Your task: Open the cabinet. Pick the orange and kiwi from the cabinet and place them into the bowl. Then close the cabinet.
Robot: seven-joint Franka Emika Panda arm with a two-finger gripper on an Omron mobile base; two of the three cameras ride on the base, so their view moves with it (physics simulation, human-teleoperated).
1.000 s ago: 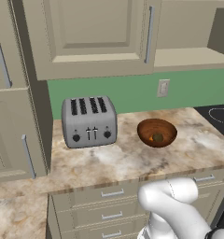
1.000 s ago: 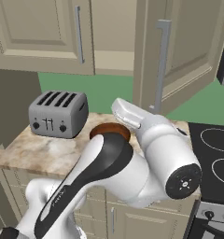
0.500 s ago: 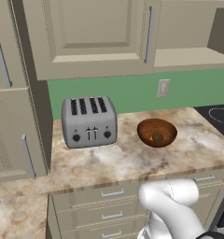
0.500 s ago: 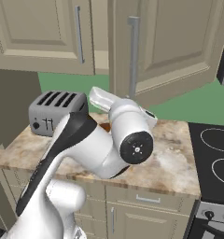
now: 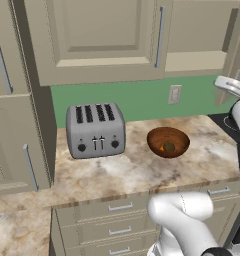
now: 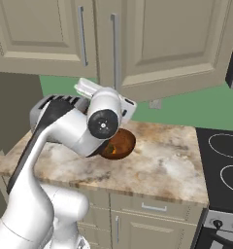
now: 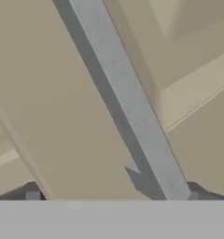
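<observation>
Speckled beige stone surface (image 5: 142,172) carries round reddish-brown wooden bowl (image 5: 167,142) near its back edge, right of boxy grey metal toaster (image 5: 95,130); hand (image 7: 111,198) spread apart, right at the silver bar handle (image 7: 128,107) of the beige raised-panel cabinet (image 5: 99,37) above.

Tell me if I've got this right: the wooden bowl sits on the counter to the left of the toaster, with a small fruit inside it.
Not quite. The bowl sits to the right of the toaster, not the left, as the left base view shows. The rest holds: it rests on the counter and a small fruit lies inside.
</observation>
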